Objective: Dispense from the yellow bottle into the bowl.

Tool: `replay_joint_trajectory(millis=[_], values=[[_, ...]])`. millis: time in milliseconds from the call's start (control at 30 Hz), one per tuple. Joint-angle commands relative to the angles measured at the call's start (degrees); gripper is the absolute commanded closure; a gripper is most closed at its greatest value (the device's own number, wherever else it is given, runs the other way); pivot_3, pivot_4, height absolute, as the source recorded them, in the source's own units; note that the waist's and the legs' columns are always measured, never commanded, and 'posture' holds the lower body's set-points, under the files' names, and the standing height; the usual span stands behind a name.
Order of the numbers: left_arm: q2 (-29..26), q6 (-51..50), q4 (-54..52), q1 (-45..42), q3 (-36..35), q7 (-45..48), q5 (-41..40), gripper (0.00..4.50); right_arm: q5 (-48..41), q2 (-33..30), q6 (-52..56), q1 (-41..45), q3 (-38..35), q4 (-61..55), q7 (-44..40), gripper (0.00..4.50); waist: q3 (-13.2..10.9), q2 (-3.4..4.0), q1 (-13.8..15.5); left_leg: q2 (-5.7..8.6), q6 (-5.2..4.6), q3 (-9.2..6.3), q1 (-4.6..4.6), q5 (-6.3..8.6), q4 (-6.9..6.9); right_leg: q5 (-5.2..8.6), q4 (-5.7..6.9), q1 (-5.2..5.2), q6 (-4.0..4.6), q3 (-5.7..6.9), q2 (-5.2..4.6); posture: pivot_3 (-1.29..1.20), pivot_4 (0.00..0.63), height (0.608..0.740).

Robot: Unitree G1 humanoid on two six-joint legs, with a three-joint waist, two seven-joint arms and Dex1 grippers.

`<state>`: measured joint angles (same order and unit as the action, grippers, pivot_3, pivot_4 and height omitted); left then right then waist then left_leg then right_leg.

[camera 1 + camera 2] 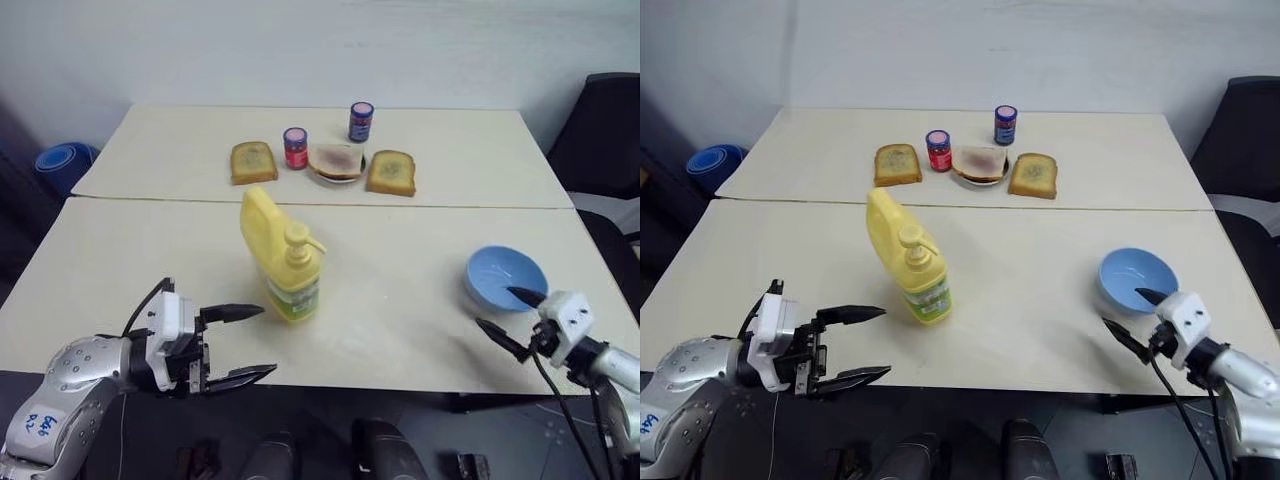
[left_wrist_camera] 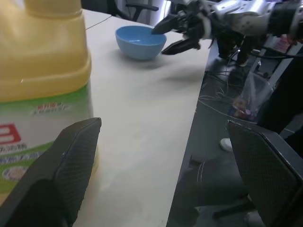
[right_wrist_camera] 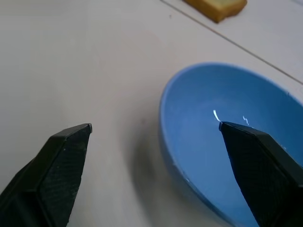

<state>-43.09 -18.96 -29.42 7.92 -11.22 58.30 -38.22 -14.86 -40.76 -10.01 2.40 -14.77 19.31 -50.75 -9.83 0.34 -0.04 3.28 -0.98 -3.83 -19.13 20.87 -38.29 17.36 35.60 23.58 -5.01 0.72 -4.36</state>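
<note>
The yellow bottle with its pump top and green-yellow label stands upright near the middle of the front table. My left gripper hangs open at the table's near edge, just left of the bottle and apart from it, nothing between its fingers. In the left wrist view the bottle looms close beside one finger. The light-blue bowl sits at the right of the table, with nothing in it. My right gripper is open at the bowl's near rim; one fingertip reaches over the bowl.
On the far table lie three bread slices, one on a small white plate, with a red jar and a blue jar. A black chair stands at the right. A seam divides the two tables.
</note>
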Motion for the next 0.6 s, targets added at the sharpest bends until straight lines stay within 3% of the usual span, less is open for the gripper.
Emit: replay_joint_trajectory(millis=[33,133,233,600], values=[[-0.48,-0.87,-2.71,-0.19,-0.83,-0.27,-1.59,0.02,2.75,-1.53,-0.40,3.64,1.16,4.34,0.88,0.00,0.00,0.00,0.00,0.00,0.03,0.00,-0.03,-0.02,0.00,0.00,0.00,0.03,0.00,0.01,0.01,0.00,0.150,0.740],[-0.35,-1.74,-3.71,-0.08,-1.07,-0.65,-1.90,0.02,5.07,-1.21,-0.65,7.58,3.19,8.33,1.04,0.00,0.00,0.00,-0.02,0.00,0.01,0.00,-0.07,-0.04,-0.02,0.00,-0.01,0.04,0.00,0.01,0.00,0.00,0.150,0.740],[-0.25,-2.24,-4.34,-0.05,-1.31,-0.99,-2.18,0.00,6.06,-0.68,-2.10,9.95,4.06,10.99,1.37,0.61,0.00,0.01,-0.03,0.00,0.01,0.00,-0.07,-0.04,-0.08,0.00,0.02,0.04,0.00,0.00,0.00,0.00,0.150,0.740],[-0.70,-5.54,-4.97,-1.47,-3.26,-1.92,-5.53,0.00,6.23,-0.74,-2.91,12.48,5.92,12.86,-0.75,4.42,0.00,0.00,-0.04,0.00,0.02,0.00,-0.07,-0.04,-0.11,0.00,0.03,0.04,0.01,0.01,0.00,0.00,0.150,0.740]])
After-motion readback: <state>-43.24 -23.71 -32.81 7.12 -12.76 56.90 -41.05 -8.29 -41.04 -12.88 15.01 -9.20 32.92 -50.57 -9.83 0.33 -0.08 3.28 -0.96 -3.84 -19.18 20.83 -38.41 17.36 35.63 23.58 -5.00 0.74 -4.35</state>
